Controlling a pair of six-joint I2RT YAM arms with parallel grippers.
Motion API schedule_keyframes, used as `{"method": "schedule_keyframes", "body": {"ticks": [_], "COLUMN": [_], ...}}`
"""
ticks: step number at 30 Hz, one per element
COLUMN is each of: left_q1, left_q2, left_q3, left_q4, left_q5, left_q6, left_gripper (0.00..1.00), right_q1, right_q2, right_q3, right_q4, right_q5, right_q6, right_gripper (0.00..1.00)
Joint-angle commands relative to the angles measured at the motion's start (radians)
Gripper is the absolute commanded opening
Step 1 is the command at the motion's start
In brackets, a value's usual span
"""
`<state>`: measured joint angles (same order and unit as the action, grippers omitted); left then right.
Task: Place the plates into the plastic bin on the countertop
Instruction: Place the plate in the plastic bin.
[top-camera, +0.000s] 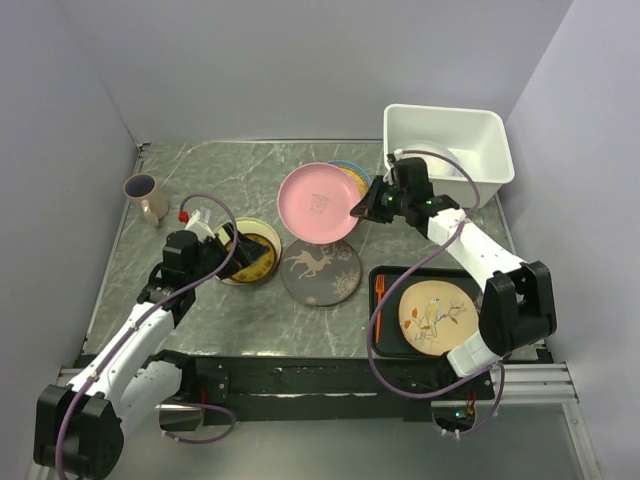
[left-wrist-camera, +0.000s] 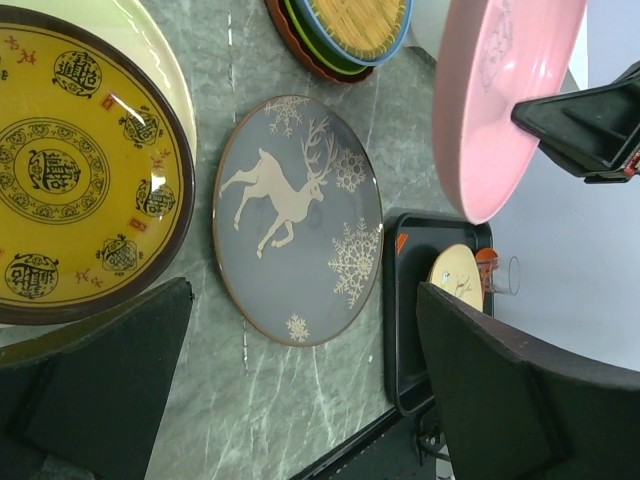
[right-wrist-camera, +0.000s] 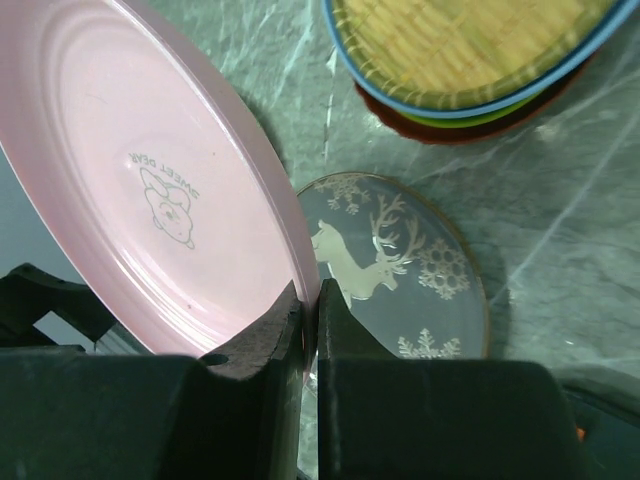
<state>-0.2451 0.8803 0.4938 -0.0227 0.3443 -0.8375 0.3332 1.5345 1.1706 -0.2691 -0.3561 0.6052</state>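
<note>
My right gripper (top-camera: 362, 210) (right-wrist-camera: 312, 300) is shut on the rim of the pink plate (top-camera: 318, 202) (right-wrist-camera: 150, 190) and holds it tilted above the countertop (top-camera: 220, 180). The white plastic bin (top-camera: 495, 165) stands at the back right, behind that gripper. The dark grey deer plate (top-camera: 320, 270) (left-wrist-camera: 300, 215) lies flat below the pink plate. A stack topped by the yellow lattice plate with a blue rim (top-camera: 352, 178) (right-wrist-camera: 470, 50) sits behind it. My left gripper (top-camera: 235, 250) (left-wrist-camera: 300, 400) is open and empty over a yellow plate with a dark rim (top-camera: 255, 250) (left-wrist-camera: 80, 170).
A flat black tray (top-camera: 385, 300) at the front right holds a cream bird plate (top-camera: 435, 315) and an orange fork (top-camera: 379, 290). A beige cup (top-camera: 145, 195) stands at the far left. Walls close in the back and both sides.
</note>
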Motion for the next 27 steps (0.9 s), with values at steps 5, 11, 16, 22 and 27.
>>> {"method": "schedule_keyframes", "body": {"ticks": [5,11,16,22,27], "left_q1": [0.006,0.004,0.006,0.006,0.006], "left_q2": [0.028,0.049,0.068,0.078,0.104], "left_q3": [-0.021,-0.034,-0.037,-0.038,-0.038], "left_q4": [0.095,0.112,0.116,0.121,0.125], "left_q5": [0.033,0.039,0.041,0.041,0.044], "left_q6": [-0.025,-0.028,-0.028,-0.021,-0.015], "left_gripper": [0.99,0.99,0.99,0.99,0.99], "right_q1": [-0.091,-0.155,-0.207,-0.29,-0.357], "right_q2": [-0.057,-0.066,-0.057,-0.022,0.021], "right_q3": [0.08,0.1,0.136,0.21,0.265], "right_q4": [-0.048,-0.059,-0.067,-0.082,-0.096], "right_q5": [-0.007,-0.014,-0.023,-0.05,-0.076], "right_q6": [-0.051,-0.058,-0.065,-0.071,-0.073], "right_gripper": [0.0,0.0,0.0,0.0,0.0]}}
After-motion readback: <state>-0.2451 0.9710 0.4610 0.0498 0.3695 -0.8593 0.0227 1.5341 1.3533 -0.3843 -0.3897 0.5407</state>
